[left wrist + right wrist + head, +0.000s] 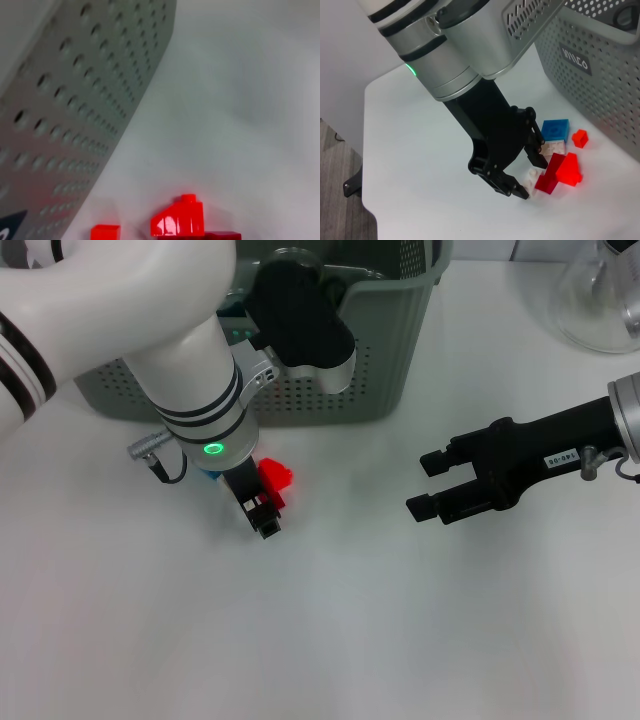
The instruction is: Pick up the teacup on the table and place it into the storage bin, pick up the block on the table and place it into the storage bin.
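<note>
The storage bin [400,360], grey-green plastic with walls punched in rows of round holes, stood at the far side of the smooth white table [330,640], a black label with white lettering on one wall [574,58]. Just in front of it the left gripper [265,517] reached down over a small heap of glossy plastic blocks [557,170]: red translucent pieces, white ones and a blue studded one [555,129]. Its black fingers [512,187] were closed on a white piece. To the right, well apart, the right gripper [428,485] hovered with its 2 black fingers parted, holding nothing. A clear glass flask [600,295] stood at the far right corner.
</note>
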`<state>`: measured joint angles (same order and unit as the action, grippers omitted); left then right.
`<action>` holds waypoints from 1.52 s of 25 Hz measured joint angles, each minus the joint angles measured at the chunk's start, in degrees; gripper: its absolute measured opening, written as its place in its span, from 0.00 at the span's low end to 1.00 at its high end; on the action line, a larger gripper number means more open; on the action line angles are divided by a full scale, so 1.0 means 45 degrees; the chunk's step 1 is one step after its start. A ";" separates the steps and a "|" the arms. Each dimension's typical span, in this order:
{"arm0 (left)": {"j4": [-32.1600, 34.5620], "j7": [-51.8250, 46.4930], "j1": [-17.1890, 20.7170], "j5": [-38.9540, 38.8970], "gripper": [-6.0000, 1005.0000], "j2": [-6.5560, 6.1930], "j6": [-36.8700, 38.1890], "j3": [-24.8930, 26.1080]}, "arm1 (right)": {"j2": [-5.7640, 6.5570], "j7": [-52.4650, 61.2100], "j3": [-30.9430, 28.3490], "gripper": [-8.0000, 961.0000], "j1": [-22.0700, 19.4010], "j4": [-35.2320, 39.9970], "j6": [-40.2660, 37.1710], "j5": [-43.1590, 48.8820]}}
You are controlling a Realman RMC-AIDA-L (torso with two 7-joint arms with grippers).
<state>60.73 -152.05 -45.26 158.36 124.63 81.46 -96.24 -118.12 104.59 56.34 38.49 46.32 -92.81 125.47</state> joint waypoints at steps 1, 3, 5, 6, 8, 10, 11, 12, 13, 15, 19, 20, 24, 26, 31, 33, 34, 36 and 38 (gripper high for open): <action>0.0000 0.0000 0.0000 0.0003 0.50 0.0000 0.0000 0.0000 | 0.0001 0.0000 0.0000 0.83 0.0000 0.0000 0.0000 -0.0003; -0.0025 0.0000 -0.0001 0.0005 0.50 0.0000 0.0003 -0.0014 | 0.0000 0.0000 0.0000 0.83 0.0000 0.0000 0.0000 -0.0007; -0.0096 0.0001 -0.0024 0.0002 0.50 0.0000 0.0009 -0.0032 | 0.0000 0.0000 0.0000 0.83 0.0000 0.0000 0.0000 -0.0011; -0.0132 0.0006 -0.0044 -0.0010 0.50 0.0000 0.0010 -0.0037 | 0.0000 0.0000 0.0000 0.83 0.0000 0.0000 0.0000 -0.0011; -0.0169 0.0020 -0.0059 -0.0048 0.50 -0.0001 0.0014 -0.0038 | 0.0000 0.0000 0.0000 0.83 0.0000 0.0000 0.0000 -0.0012; -0.0171 0.0030 -0.0060 -0.0066 0.49 -0.0001 0.0017 -0.0039 | 0.0000 0.0000 0.0000 0.83 0.0000 -0.0001 0.0000 -0.0012; -0.0172 0.0032 -0.0066 -0.0078 0.49 0.0000 0.0018 -0.0038 | 0.0000 0.0000 0.0000 0.83 0.0000 0.0000 0.0000 -0.0012; -0.0174 0.0032 -0.0072 -0.0080 0.49 0.0000 0.0022 -0.0039 | 0.0001 0.0000 0.0000 0.83 0.0000 -0.0001 -0.0001 -0.0013; -0.0175 0.0032 -0.0075 -0.0079 0.49 0.0000 0.0026 -0.0039 | 0.0001 0.0000 0.0000 0.83 0.0001 0.0000 -0.0004 -0.0012; -0.0175 0.0024 -0.0077 -0.0053 0.49 0.0000 0.0052 -0.0038 | 0.0001 0.0000 0.0000 0.83 0.0000 -0.0001 -0.0009 -0.0013; -0.0130 0.0005 -0.0088 -0.0018 0.45 -0.0001 0.0191 -0.0039 | 0.0001 0.0000 0.0000 0.83 0.0000 -0.0001 -0.0014 -0.0012; -0.0009 -0.0008 -0.0069 -0.0010 0.44 0.0000 0.0238 -0.0038 | 0.0001 0.0000 0.0000 0.83 0.0000 -0.0001 -0.0015 -0.0012; 0.1522 -0.0102 0.0594 0.0024 0.40 -0.0027 0.1098 0.0211 | 0.0001 0.0000 -0.0001 0.83 -0.0010 0.0000 -0.0070 -0.0010; 0.2886 -0.0093 0.1352 -0.0036 0.40 -0.0044 0.1745 0.0767 | 0.0013 0.0000 0.0000 0.83 -0.0047 -0.0001 -0.0113 -0.0002; 0.7104 0.0478 0.3688 -0.2144 0.41 -0.0035 0.3348 0.3034 | 0.0133 0.0002 0.0000 0.83 -0.0152 -0.0001 -0.0127 -0.0034; 0.9047 0.1094 0.4364 -0.4544 0.41 -0.0074 0.3870 0.4813 | 0.0163 0.0003 0.0000 0.83 -0.0153 0.0008 -0.0123 -0.0037; 0.9220 0.1176 0.4386 -0.4882 0.41 -0.0078 0.3904 0.5188 | 0.0172 0.0004 0.0000 0.83 -0.0154 0.0023 -0.0125 -0.0039; 0.9688 0.1628 0.4267 -0.6440 0.41 -0.0106 0.3986 0.6841 | 0.0178 0.0004 0.0001 0.83 -0.0150 0.0058 -0.0120 -0.0047; 0.9505 0.2034 0.3769 -0.7169 0.41 -0.0143 0.3782 0.8212 | 0.0168 0.0004 0.0000 0.83 -0.0131 0.0073 -0.0136 -0.0055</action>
<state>103.50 -142.90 -28.30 126.10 123.99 98.48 -59.29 -117.37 104.60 56.34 37.90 46.65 -93.42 125.22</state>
